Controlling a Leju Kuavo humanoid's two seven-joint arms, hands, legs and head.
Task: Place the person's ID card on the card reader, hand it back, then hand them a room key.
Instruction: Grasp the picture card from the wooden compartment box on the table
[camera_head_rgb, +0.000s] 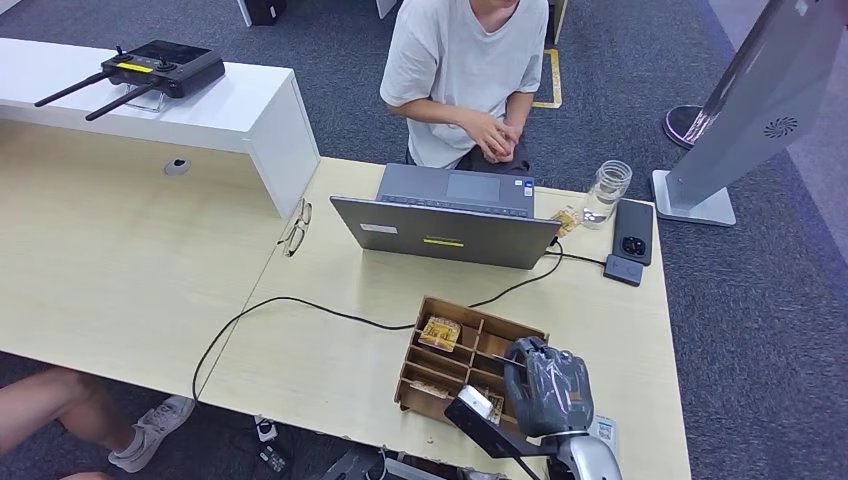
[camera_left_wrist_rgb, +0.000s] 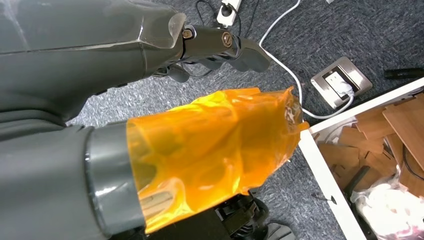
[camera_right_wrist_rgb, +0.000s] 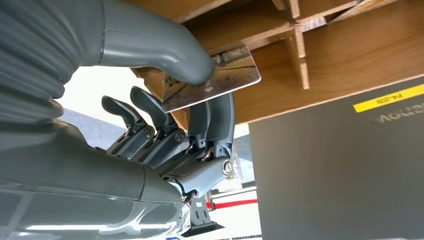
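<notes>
the right hand (camera_head_rgb: 548, 388) hovers over the divided brown wooden tray (camera_head_rgb: 425, 378) at the table's 5 o'clock; its wrist view reveals a glossy picture-printed card (camera_right_wrist_rgb: 215, 80) pinched under the thumb. left hand (camera_left_wrist_rgb: 200, 145), orange-wrapped, hangs over carpet, grip unclear

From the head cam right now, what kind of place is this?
Probably an office mock-up of a hotel front desk: a light wooden desk, a laptop facing the seated person, and a wooden card organizer where the right hand pinches a card.
</notes>
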